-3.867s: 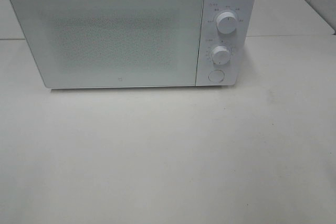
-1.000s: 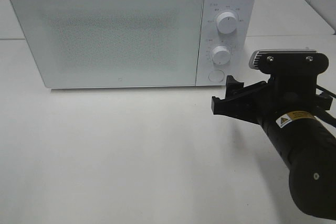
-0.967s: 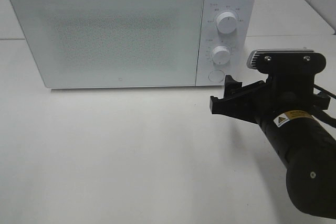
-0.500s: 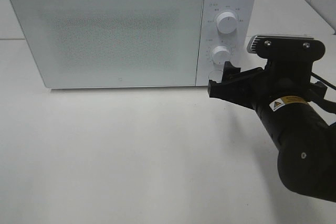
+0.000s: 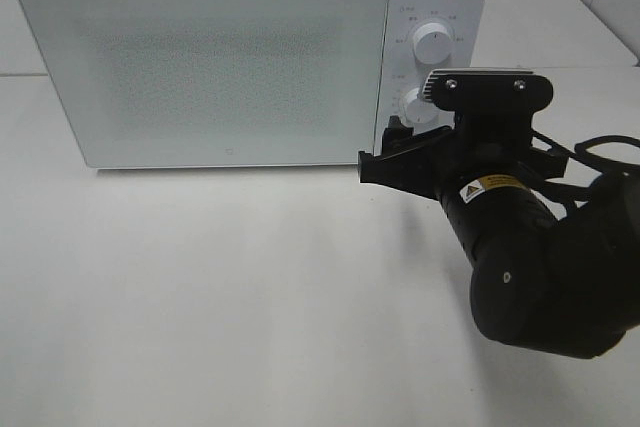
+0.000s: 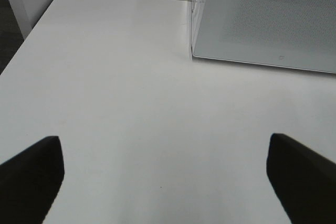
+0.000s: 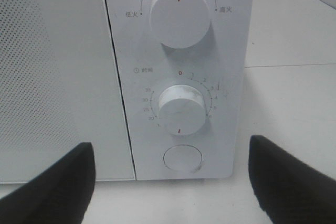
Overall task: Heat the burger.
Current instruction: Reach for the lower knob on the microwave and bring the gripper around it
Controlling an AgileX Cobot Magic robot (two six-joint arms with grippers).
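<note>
So the white microwave [image 5: 230, 67] sits along the far edge of the bench [image 5: 200, 297], door [image 5: 200, 62] closed flat. The door panel is frosted with a speckled pattern and I can't see through it. The burger doesn't show in any view, so honestly I can't tell where it is.

The right arm [image 5: 520, 247] comes in from the right edge of the bench. The right gripper [image 5: 382, 152] hangs just in front of the microwave's control strip, down at its lower end. It's released: in the right wrist view the two black fingers [image 7: 58, 182] stand wide apart with nothing between them, framing the round button [image 7: 182, 158] at the bottom of the panel. I can't tell if they touch the panel, but it looks like a small gap.

Above the button is the lower knob [image 7: 181, 109], ringed by timer numbers, its mark pointing straight down. Above that sits the upper knob [image 7: 179, 17], with a red mark pointing straight up. From the high camera the gripper covers the button and part of the lower knob.

The left gripper [image 6: 163, 142] only shows in its own wrist view. It hovers over bare bench near the left edge, facing the microwave's front left corner and well apart from it. It's spread wide too and holds nothing.
</note>
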